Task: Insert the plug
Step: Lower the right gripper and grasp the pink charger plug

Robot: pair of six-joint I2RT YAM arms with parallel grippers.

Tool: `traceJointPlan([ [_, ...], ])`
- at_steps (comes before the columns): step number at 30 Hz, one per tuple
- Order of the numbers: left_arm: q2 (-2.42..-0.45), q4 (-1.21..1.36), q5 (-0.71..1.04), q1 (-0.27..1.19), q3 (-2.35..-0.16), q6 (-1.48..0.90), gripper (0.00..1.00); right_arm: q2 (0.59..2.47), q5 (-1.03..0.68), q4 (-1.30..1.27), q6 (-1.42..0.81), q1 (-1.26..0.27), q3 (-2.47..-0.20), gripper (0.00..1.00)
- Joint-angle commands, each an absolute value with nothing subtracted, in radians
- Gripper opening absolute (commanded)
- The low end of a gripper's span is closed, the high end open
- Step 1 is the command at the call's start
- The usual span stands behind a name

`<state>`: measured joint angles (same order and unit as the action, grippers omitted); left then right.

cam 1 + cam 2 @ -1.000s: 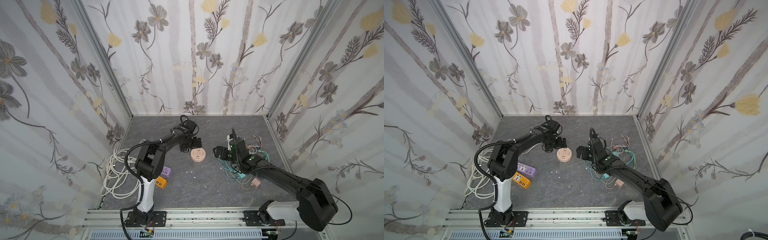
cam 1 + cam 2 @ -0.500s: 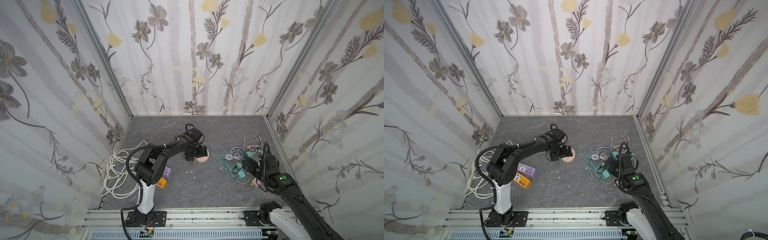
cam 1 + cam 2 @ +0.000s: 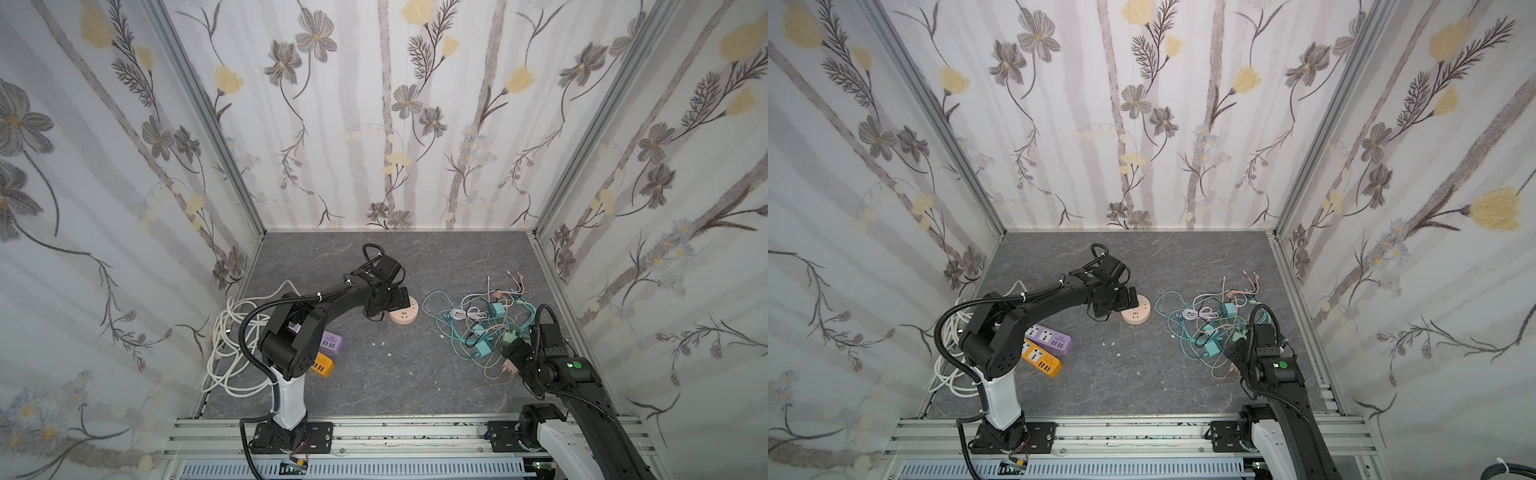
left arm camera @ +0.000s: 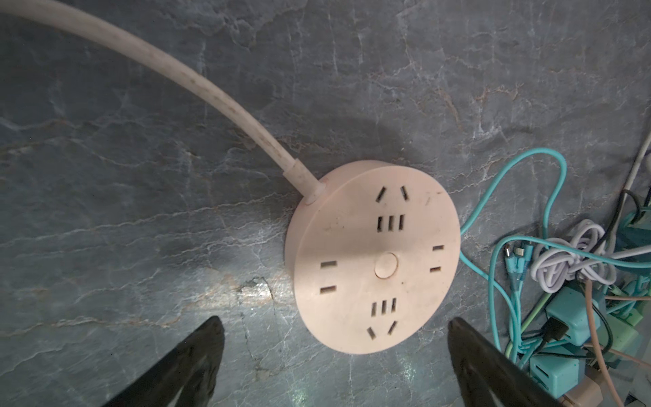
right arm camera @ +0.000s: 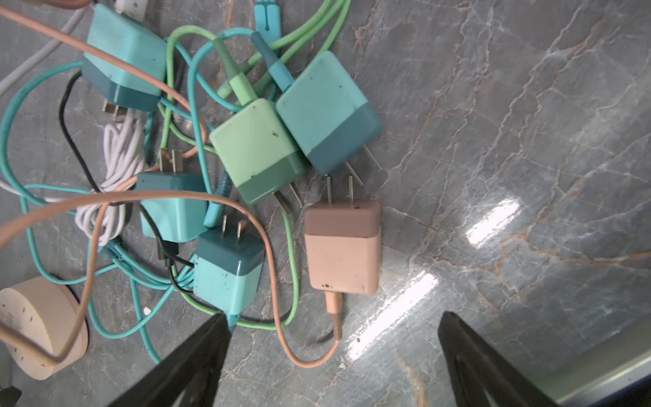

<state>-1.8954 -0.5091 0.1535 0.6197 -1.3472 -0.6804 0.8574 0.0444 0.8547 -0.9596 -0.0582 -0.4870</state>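
A round pink socket (image 4: 373, 260) with a thick white cord lies on the grey floor, seen in both top views (image 3: 403, 316) (image 3: 1136, 315). My left gripper (image 4: 334, 322) hovers open over its back-left edge, holding nothing, and shows in a top view (image 3: 398, 297). At the right, several teal plugs, a green plug (image 5: 257, 148) and a pink plug (image 5: 343, 253) lie in tangled cables. My right gripper (image 5: 333, 317) is open just behind the pink plug (image 3: 508, 368), its fingers apart from it; the pink cable loops between them.
A purple power strip (image 3: 1048, 338) and an orange one (image 3: 1042, 359) lie by the left arm's base. A white cord coil (image 3: 232, 345) fills the left floor edge. Flowered walls enclose three sides. An aluminium rail (image 3: 395, 432) runs along the front.
The right arm has pulled back from the middle to the near right, over the plug pile. The left gripper has shifted right and now hangs over the pink socket.
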Motion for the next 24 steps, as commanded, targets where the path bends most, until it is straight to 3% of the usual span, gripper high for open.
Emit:
traceJointPlan([
  [1, -1.885, -0.481, 0.132, 0.615, -1.336, -0.687, 1.00, 0.903, 0.013, 0.799, -0.941, -0.051, -0.478, 0.84],
  [3, -1.884, -0.479, 0.134, 0.612, -1.336, -0.686, 1.00, 0.960, 0.013, 0.805, -0.938, -0.048, -0.489, 0.74],
  [6, -1.886, -0.477, 0.130, 0.609, -1.335, -0.681, 1.00, 1.044, 0.023, 0.807, -0.942, -0.046, -0.502, 0.67],
  [13, -1.898, -0.471, 0.130, 0.597, -1.330, -0.675, 1.00, 1.224, 0.035, 0.774, -0.884, -0.047, -0.566, 0.65],
  [24, -1.912, -0.472, 0.146, 0.570, -1.328, -0.664, 1.00, 1.357, 0.084, 0.717, -0.873, -0.046, -0.587, 0.59],
])
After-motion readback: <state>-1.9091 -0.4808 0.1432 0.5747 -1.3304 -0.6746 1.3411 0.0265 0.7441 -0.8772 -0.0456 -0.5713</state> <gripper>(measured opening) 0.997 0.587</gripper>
